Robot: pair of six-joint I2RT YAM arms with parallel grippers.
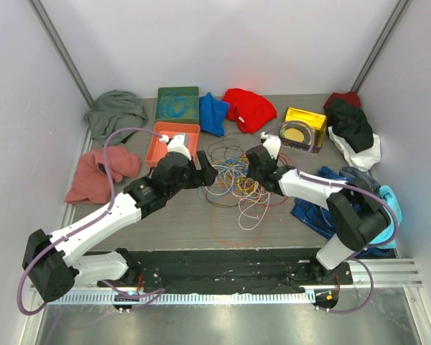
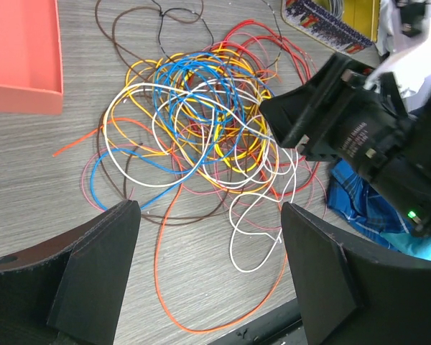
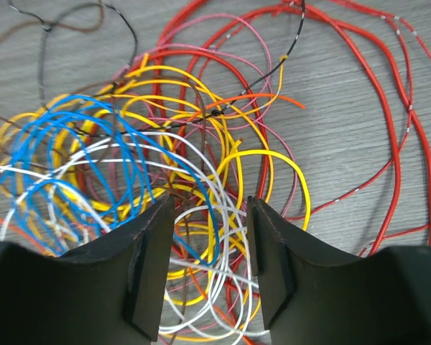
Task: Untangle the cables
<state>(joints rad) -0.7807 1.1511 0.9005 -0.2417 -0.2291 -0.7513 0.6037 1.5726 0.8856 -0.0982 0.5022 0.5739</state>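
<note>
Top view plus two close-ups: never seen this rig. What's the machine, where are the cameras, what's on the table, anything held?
Two robot arms, bolted at the near edge of the table: left arm, right arm. The wide picture comes from a fixed camera above and behind them. Each close-up comes from a camera on one wrist, with its black jaws at the bottom. On the table lies a tangle of thin coloured cables, with clothes, an orange tray and a yellow box around it. The left arm's jaws stand wide open and empty. The right arm's jaws are part closed over the tangle, strands in the gap, none visibly pinched.
</note>
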